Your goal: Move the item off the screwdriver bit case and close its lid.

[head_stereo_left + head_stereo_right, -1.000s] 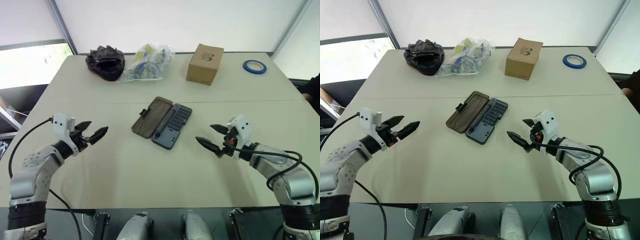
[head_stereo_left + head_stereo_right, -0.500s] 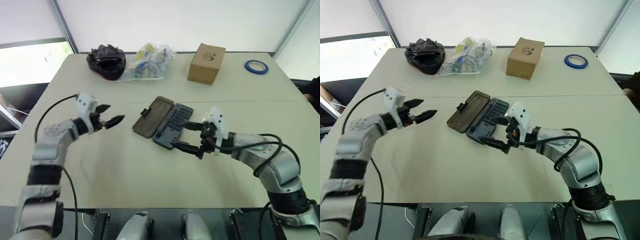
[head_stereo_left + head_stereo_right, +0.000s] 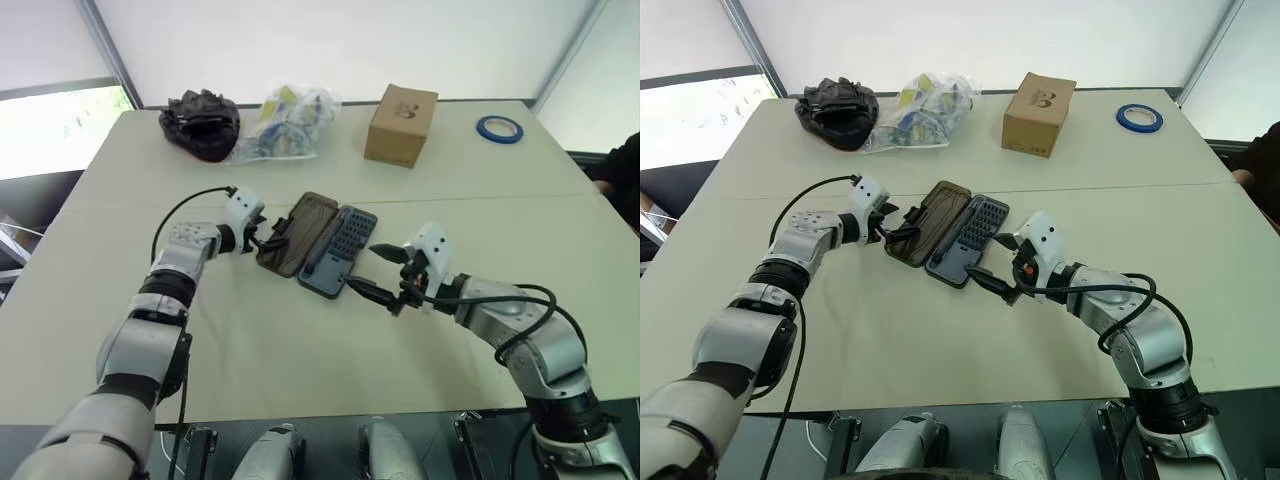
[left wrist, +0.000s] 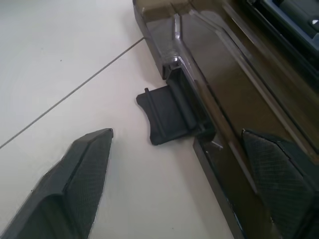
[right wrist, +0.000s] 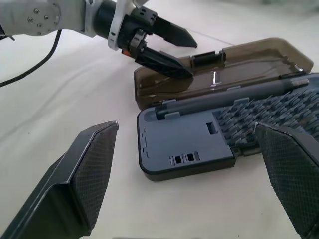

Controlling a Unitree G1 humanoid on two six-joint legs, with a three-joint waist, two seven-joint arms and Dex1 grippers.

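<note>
The left gripper [image 3: 268, 238], jaws apart around the latch edge of the lid [image 3: 297, 232] (lying open on the table [image 3: 300, 340]), is farther away than the wide-open right gripper [image 3: 378, 273], just beside the screwdriver bit case [image 3: 340, 252].

We reach our left arm forward and inward, its tool [image 3: 266, 238] spread, fingers low over the surface. Our right arm bends inward, its tool [image 3: 380, 272] wide open, one finger above the other.
</note>
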